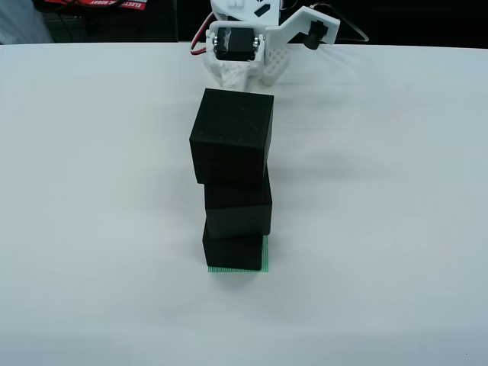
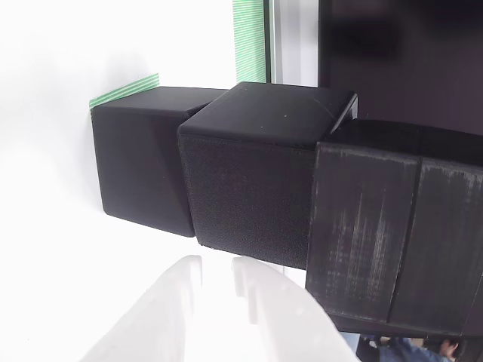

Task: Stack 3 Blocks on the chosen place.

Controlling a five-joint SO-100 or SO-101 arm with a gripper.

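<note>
Three black blocks stand in one stack on the white table. In the view from above, the bottom block [image 1: 232, 250] sits on the chosen place [image 1: 266, 255], a green striped patch showing at its right and front edges. The middle block [image 1: 238, 210] rests on it, and the top block [image 1: 231, 137] is turned slightly. My gripper [image 1: 248, 70] is drawn back at the table's far edge, apart from the stack, slightly open and holding nothing. The view that rides on the gripper is turned sideways: bottom block [image 2: 139, 158], middle block [image 2: 253, 185], top block [image 2: 392, 234], green patch [image 2: 124, 89], gripper [image 2: 217, 265].
The white arm with its black servo [image 1: 232, 42] stands at the far edge of the table [image 1: 91, 191]. Red packaging [image 1: 91, 4] lies behind it at the left. A green strip [image 2: 249, 41] runs beside a dark panel [image 2: 400, 53].
</note>
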